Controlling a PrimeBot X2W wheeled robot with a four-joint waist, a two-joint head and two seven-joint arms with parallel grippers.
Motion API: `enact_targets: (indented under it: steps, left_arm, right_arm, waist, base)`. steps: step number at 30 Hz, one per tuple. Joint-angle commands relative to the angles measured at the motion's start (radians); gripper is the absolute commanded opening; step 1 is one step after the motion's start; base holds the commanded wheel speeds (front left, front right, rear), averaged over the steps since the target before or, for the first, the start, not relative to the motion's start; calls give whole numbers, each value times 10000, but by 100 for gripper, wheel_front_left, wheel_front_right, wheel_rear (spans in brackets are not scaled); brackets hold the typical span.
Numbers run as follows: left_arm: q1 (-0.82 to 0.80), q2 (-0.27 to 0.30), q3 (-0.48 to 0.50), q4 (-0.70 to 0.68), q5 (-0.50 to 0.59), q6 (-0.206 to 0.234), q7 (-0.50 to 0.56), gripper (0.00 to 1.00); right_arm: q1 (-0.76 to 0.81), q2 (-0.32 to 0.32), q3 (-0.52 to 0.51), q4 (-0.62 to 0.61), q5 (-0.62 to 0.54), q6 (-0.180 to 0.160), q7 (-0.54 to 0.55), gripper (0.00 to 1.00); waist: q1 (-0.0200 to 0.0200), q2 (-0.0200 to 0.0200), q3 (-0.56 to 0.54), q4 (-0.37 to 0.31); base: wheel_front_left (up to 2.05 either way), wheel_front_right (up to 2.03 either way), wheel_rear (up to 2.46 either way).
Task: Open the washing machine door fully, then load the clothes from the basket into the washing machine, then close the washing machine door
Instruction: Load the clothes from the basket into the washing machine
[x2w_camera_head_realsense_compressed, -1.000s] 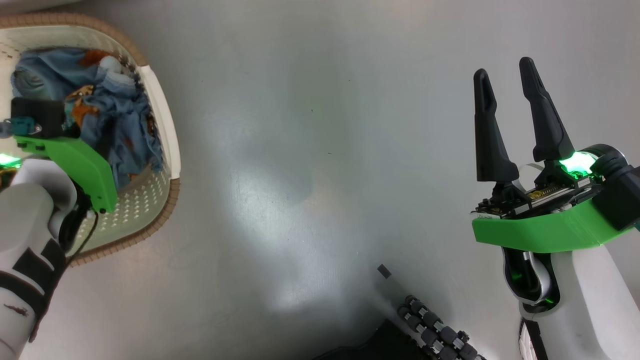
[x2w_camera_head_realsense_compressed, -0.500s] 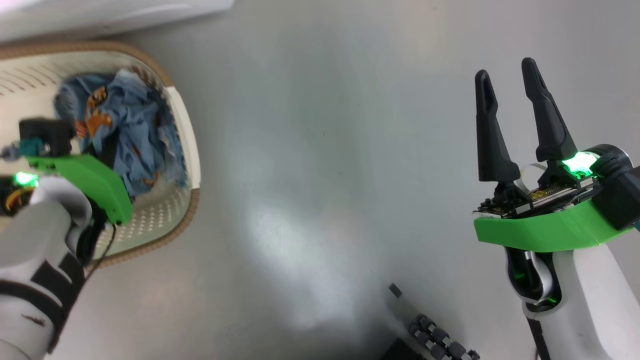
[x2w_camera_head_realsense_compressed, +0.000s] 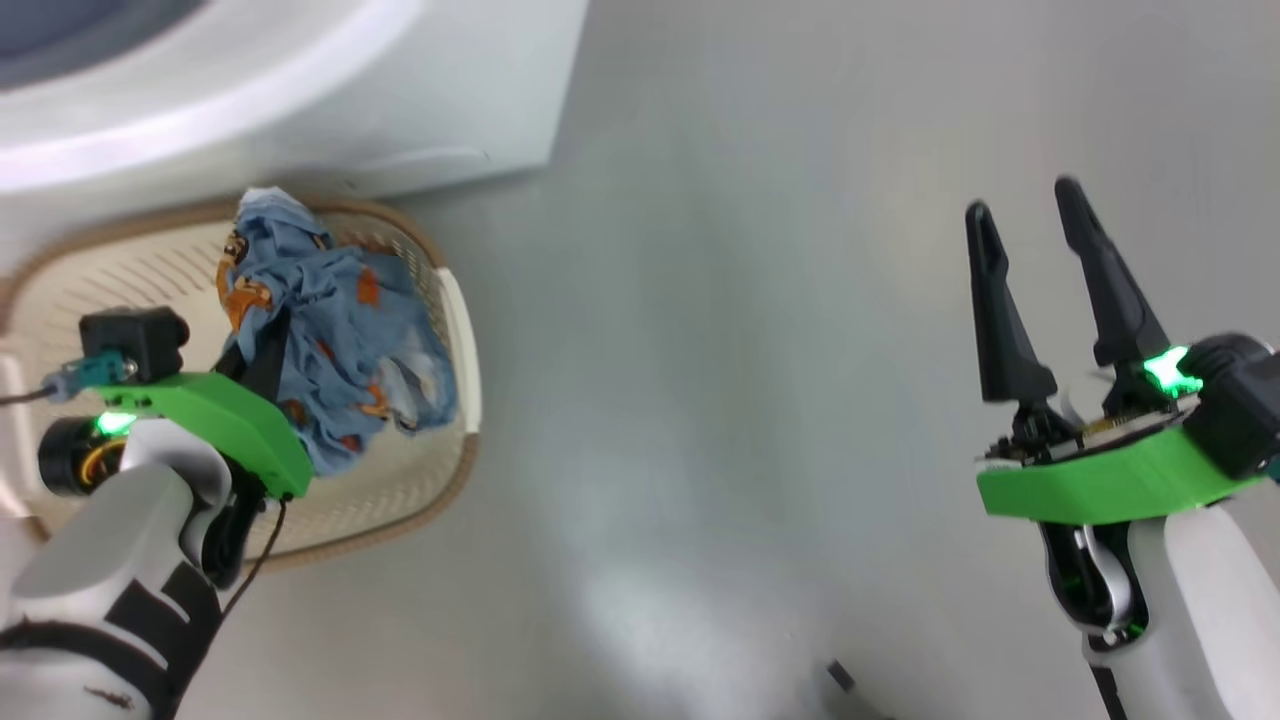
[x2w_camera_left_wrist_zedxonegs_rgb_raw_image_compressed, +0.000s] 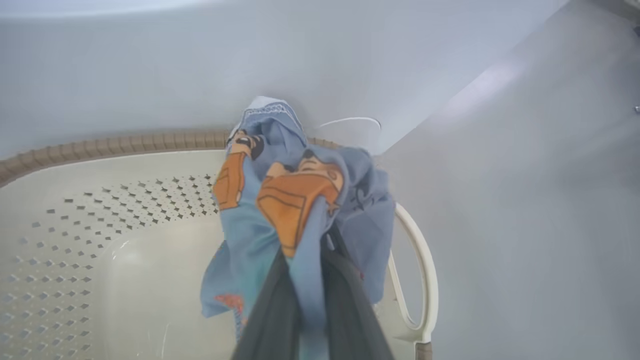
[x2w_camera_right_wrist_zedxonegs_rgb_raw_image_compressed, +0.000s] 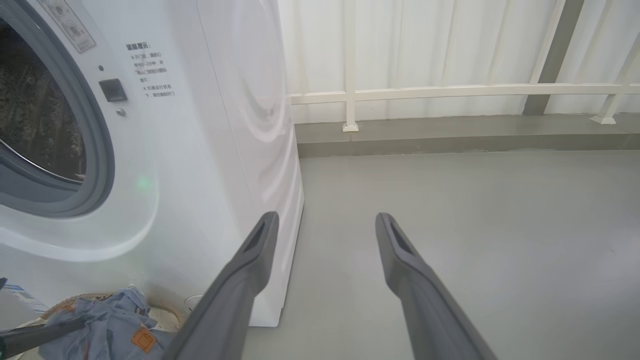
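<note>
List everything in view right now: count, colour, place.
washing machine: one, white, behind the basket
rubber ring: one, grey-blue, round the machine's drum opening
basket: one, cream with brown rim, on the floor at the foot of the machine
clothes: one bunch, number unclear, light blue with orange print, hanging over the basket
floor: one, grey, under everything
railing: one, cream, along the back wall
left tool: one, dark fingers, shut on the clothes
right tool: one, dark fingers, open, over bare floor
</note>
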Motion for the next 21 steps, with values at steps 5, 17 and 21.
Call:
enact_targets:
  steps: [5, 17, 21]
  left_arm:
    - [902, 381, 1476, -592, 861, 6, -133, 0]
    - [3408, -39, 5076, -2538, 3719, 6, -134, 0]
    - [4211, -271, 6016, -3264, 4599, 6, -135, 0]
  right_arm:
    - [670, -312, 57, 5, 164, 46, -49, 100]
    - [1779, -838, -210, 328, 327, 46, -49, 100]
    - [2141, -965, -276, 393, 365, 46, -49, 100]
  waist:
    - [0, 0, -1564, 753]
    - [0, 0, -3347, 1241]
    - [0, 0, -3860, 1402]
  base:
    - [0, 0, 0]
    - [0, 0, 0]
    - [0, 0, 0]
